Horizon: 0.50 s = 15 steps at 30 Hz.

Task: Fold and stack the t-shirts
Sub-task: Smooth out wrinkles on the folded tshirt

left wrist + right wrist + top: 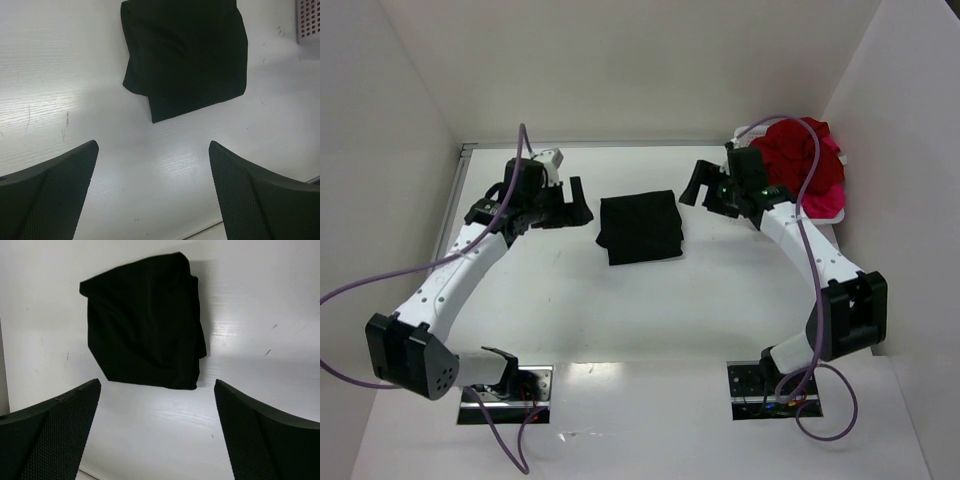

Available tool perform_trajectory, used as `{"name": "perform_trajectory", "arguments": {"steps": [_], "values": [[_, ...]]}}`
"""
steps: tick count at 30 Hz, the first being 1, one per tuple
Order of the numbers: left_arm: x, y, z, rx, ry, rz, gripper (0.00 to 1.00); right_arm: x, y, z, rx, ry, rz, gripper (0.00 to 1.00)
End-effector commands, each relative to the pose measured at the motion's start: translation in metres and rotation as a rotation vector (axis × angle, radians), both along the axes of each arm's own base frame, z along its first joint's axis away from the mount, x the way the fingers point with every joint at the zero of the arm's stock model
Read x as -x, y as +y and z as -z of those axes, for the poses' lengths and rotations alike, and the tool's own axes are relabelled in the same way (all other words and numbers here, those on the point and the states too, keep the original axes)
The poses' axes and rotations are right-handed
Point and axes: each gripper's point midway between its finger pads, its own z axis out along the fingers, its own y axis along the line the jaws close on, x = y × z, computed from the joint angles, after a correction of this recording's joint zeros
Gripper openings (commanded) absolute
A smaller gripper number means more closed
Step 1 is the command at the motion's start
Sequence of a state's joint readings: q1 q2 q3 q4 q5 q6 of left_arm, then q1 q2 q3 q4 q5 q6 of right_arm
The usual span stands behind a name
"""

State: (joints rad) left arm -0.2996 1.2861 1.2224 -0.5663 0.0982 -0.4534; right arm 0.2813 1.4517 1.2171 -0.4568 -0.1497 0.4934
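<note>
Though the black shirt (640,228) lies folded mid-frame, the left gripper (578,203) and right gripper (695,185) gape empty, and the red and pink shirts (785,145) sit heaped upper right.

black t-shirt (185,55) cut at the left wrist view's top edge, basket (310,20) only a corner

Bright, even white light falls from overhead, so the table (650,310) and walls (650,70) look almost washed out, with a streak of glare near the table's front edge and only faint, soft shadows under the arms (470,270). The black t-shirt (640,228) reads as a nearly flat dark patch, its folds barely showing, and in the right wrist view it throws a pale grey shadow to its right. All three pictures are fairly sharp, with a sheen across the table up close.
</note>
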Motion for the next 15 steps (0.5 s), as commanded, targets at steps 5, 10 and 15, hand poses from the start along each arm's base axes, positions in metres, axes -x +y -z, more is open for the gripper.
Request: {"name": "perform_trajectory", "arguments": {"steps": [5,10,15], "values": [[-0.029,-0.026,0.005,0.066,0.007,0.064,0.99,-0.039,0.015,-0.036,-0.019,-0.104,-0.065,1.0],[-0.037,-0.019,0.042,0.024,0.067,0.0,0.99,-0.051,0.02,-0.018,-0.027,-0.068,-0.054,1.0],[-0.043,-0.016,0.073,-0.012,0.14,-0.029,0.99,-0.049,0.044,0.005,-0.029,-0.022,-0.127,1.0]]}}
